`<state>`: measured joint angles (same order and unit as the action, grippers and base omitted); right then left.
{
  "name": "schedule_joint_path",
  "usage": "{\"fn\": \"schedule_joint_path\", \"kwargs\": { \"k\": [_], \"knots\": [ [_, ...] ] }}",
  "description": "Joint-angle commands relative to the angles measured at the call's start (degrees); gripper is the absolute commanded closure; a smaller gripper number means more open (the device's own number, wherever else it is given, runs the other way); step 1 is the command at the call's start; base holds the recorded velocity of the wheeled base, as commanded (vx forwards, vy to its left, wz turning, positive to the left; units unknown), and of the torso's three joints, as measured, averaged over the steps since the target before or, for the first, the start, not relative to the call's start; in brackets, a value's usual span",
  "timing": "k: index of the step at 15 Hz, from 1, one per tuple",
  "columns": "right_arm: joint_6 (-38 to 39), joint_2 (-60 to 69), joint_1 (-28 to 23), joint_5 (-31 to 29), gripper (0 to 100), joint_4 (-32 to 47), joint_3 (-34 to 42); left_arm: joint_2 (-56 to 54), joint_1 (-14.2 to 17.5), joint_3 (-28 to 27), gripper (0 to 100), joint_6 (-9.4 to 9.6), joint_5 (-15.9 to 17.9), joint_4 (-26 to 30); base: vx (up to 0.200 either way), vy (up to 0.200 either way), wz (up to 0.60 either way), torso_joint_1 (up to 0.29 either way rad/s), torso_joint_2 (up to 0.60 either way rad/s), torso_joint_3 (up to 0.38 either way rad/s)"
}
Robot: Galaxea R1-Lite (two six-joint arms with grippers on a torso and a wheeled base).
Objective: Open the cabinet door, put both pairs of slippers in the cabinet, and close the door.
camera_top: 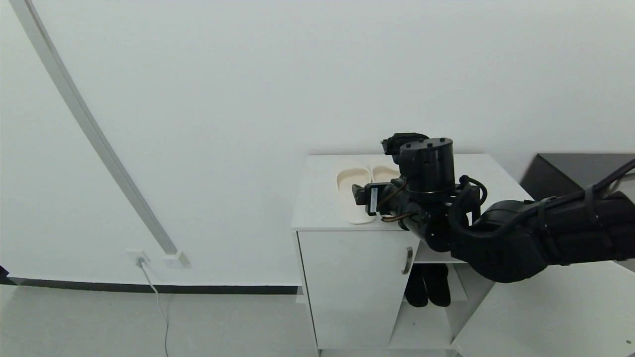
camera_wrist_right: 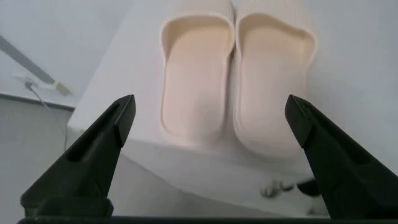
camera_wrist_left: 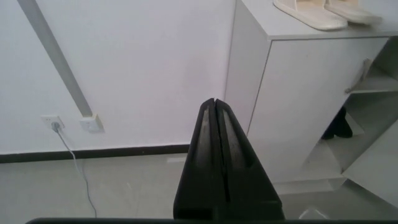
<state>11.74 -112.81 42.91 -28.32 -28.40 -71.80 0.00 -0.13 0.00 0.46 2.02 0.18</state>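
Right gripper [camera_wrist_right: 209, 104], fingers spread wide, hovers at the front edge of the cabinet [camera_top: 317, 208] top, facing the cream slippers [camera_wrist_right: 236, 74]. Black slippers [camera_top: 427, 287] sit inside at its 6 o'clock, beside the open right door [camera_top: 545, 312]. Left gripper [camera_wrist_left: 215, 106] is pressed together. Bare floor [camera_top: 149, 322] lies at the cabinet's 9 o'clock.

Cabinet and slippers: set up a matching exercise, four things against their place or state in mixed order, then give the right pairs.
Things:
1. cream slippers
2. black slippers
3. left gripper
4. right gripper

Place or state:
A. shut
B. on a shelf inside the cabinet
C. open
D. on top of the cabinet

Pairs: 1-D, 2-B, 3-A, 4-C.
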Motion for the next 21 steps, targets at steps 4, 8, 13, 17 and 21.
{"fn": "schedule_joint_path", "kwargs": {
  "k": [4, 8, 13, 17, 21],
  "knots": [
    [-0.40, -5.49, -0.46, 0.02, 0, -7.54, 3.60, 0.09, -0.04, 0.00, 100, -0.11, -0.18, -0.09, 0.100, 0.000, 0.00, 0.004, 0.00, 0.001],
    [-0.75, -10.24, -3.10, 0.19, 0, -10.00, 1.23, 0.09, -0.04, 0.00, 100, -0.20, -0.18, -0.01, 0.000, 0.000, 0.00, 0.000, 0.00, 0.000],
    [-4.09, -16.39, -5.82, 0.63, 0, -10.18, -6.51, 0.09, -0.04, 0.00, 100, -0.11, -0.18, -0.09, 0.000, 0.000, 0.00, 0.000, 0.00, 0.000],
    [-5.41, -21.49, -6.26, 0.72, 0, -10.09, -14.33, 0.09, -0.04, 0.00, 100, -0.20, -0.18, -0.09, 0.000, 0.000, 0.00, 0.000, 0.00, 0.000],
    [-6.11, -22.63, -6.52, 0.72, 0, -9.65, -17.76, 0.09, -0.04, 0.00, 100, -0.20, -0.18, -0.09, 0.000, 0.000, 0.00, 0.000, 0.00, 0.000]
  ]
}}
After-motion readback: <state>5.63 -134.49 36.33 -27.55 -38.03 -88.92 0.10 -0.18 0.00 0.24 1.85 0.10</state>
